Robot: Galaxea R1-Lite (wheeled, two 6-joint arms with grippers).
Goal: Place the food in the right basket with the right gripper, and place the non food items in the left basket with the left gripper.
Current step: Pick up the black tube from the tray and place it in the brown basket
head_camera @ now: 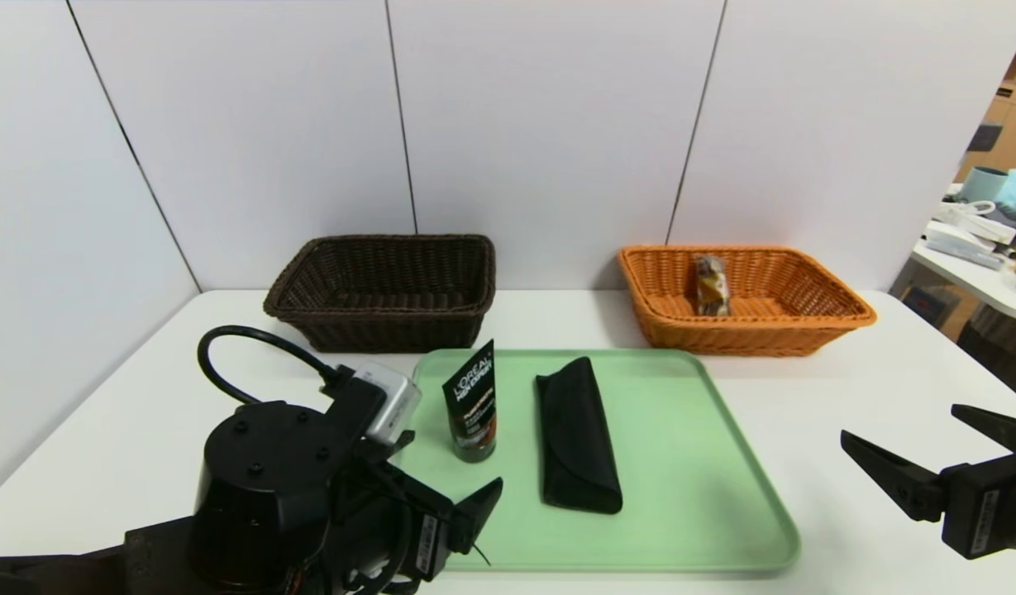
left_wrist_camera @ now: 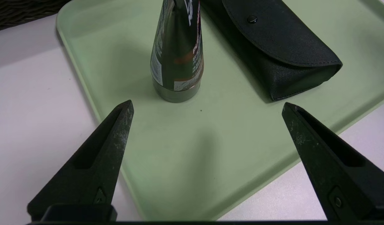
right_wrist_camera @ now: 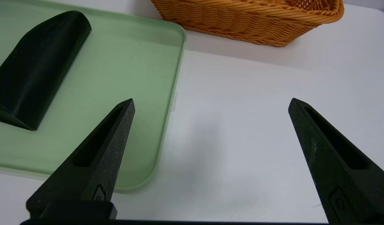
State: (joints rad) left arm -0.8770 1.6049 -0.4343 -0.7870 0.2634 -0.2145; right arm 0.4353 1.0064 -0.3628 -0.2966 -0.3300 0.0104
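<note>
Non-food items waited on the green tray (head_camera: 706, 496). Farthest left, the dark brown left basket (head_camera: 383, 289) stood empty at the back of the table (head_camera: 102, 430). The left gripper (left_wrist_camera: 207, 107) hovered over the tray's near-left corner, jaws spread wide and holding nothing, facing the black tube (head_camera: 471, 405) — upright on its cap, lettered "L'OREAL MEN EXPERT" in white. To take it cleanly, I judged the fingers should straddle the tube low on its body and close squarely, since a nudge high up could topple it. Just beside it lay the folded glasses case (head_camera: 575, 434), unmarked. Further right, the snack bar (head_camera: 711, 285) already sat in the orange right basket (head_camera: 805, 330), its label unreadable. The right gripper (right_wrist_camera: 210, 104) hung over bare table, also wide and empty.
</note>
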